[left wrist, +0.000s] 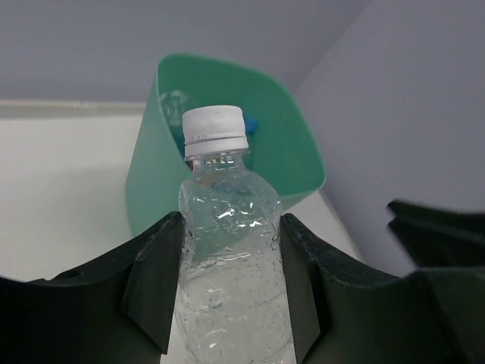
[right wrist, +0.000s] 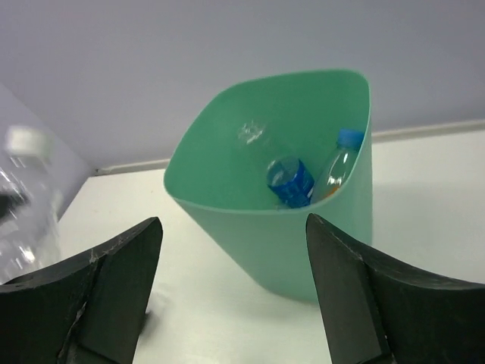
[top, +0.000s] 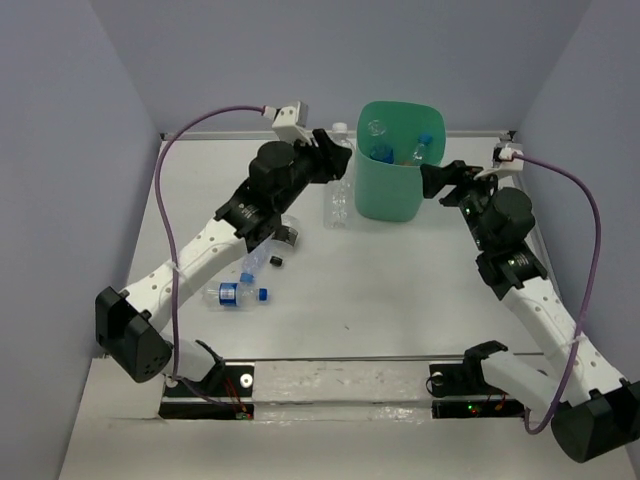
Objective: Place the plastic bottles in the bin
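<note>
Three bottles sit inside the bin (right wrist: 303,250), the tall green tub at the far side of the surface (top: 400,290); a blue-cap bottle (right wrist: 341,163) leans in the right corner, a blue-label bottle (right wrist: 290,182) lies next to it, and a see-through bottle (right wrist: 252,130) rests by the back wall. The left fingers (left wrist: 231,227) are closed on a clear bottle (left wrist: 227,288) with a white cap, one finger on each side of its body; it stands straight up, just left of the bin, its cap up beside the rim; I cannot tell if its bottom touches the surface. The right fingers (right wrist: 235,250) are spread wide and hold nothing; they sit just right of the bin and point at it, not touching. Three other bottles lie on their sides on the surface; a small bottle (top: 262,257) is partly under the left arm; a labelled bottle (top: 235,295) with a blue cap lies nearer the front, well apart from the bin. The bin is close to the back wall; side walls run along both edges; the middle of the surface, between the arms, has open room.
</note>
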`<state>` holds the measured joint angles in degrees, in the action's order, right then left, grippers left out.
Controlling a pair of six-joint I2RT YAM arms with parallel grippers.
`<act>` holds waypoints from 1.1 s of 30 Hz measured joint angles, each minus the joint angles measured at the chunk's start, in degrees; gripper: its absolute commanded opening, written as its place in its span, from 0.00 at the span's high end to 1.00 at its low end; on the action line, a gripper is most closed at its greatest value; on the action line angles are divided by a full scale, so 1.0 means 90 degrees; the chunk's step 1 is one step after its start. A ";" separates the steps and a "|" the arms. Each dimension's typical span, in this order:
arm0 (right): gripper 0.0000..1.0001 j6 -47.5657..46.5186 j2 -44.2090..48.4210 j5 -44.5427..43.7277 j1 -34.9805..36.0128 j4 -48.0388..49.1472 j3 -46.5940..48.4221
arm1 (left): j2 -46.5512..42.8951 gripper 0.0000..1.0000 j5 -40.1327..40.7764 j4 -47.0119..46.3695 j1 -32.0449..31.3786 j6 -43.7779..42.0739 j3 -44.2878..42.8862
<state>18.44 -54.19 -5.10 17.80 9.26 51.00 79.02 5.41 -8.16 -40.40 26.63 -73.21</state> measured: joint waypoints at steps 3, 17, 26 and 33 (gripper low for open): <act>0.21 0.0430 0.0284 0.0255 0.0000 -0.0058 -0.0646 | 0.0291 0.56 0.0180 -0.0321 0.0002 -0.0114 -0.0884; 0.21 0.1059 0.1729 0.1316 0.0000 -0.0491 -0.1617 | 0.4075 0.54 0.1154 -0.1741 0.0002 -0.1195 -0.4881; 0.21 0.1124 0.1851 0.1804 0.0000 -0.0481 -0.1911 | 0.5989 0.01 0.1396 -0.2072 0.0000 -0.2076 -0.6266; 0.21 0.1112 0.1443 0.2225 0.0024 -0.0272 -0.1911 | 0.5717 0.01 0.1149 -0.2021 -0.0002 -0.2166 -0.6239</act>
<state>28.45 -41.21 14.92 18.02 6.81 33.80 130.47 15.75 -26.35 -40.42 7.14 -129.36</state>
